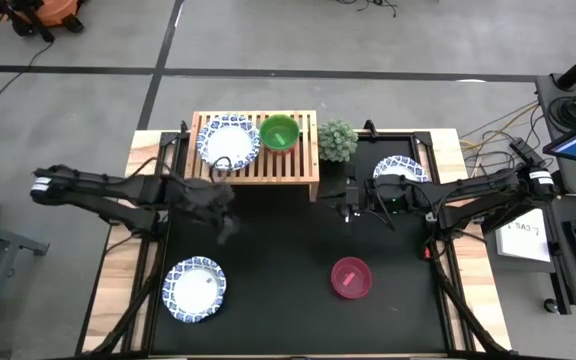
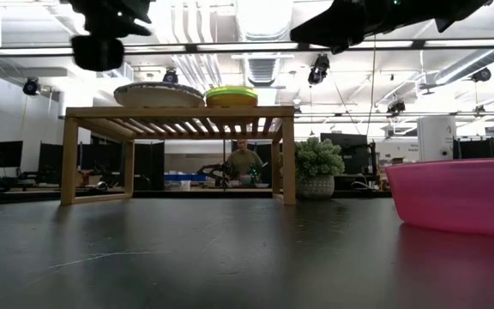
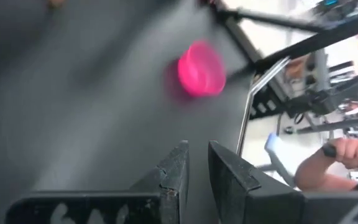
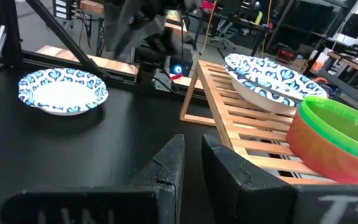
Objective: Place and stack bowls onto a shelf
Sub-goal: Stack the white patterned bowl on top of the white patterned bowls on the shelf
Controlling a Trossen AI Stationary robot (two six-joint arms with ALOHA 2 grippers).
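Patterned bowl (image 1: 229, 141) and green bowl (image 1: 279, 133) sit on the shelf (image 1: 288, 168); magenta bowl (image 1: 350, 277) and two patterned bowls (image 1: 194, 290) lie on the table.

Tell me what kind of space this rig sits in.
Probably a robotics lab or workshop, not a home. The low view shows an open ceiling with strip lights, rows of monitors and a person at a bench. The high view shows bare concrete floor around the table.

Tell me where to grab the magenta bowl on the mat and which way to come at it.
Grip the magenta bowl by its rim, coming straight down from above. It sits upright and alone on the black mat, mouth open upward, so one finger can go inside the wall and one outside. The right gripper is probably the nearer one.
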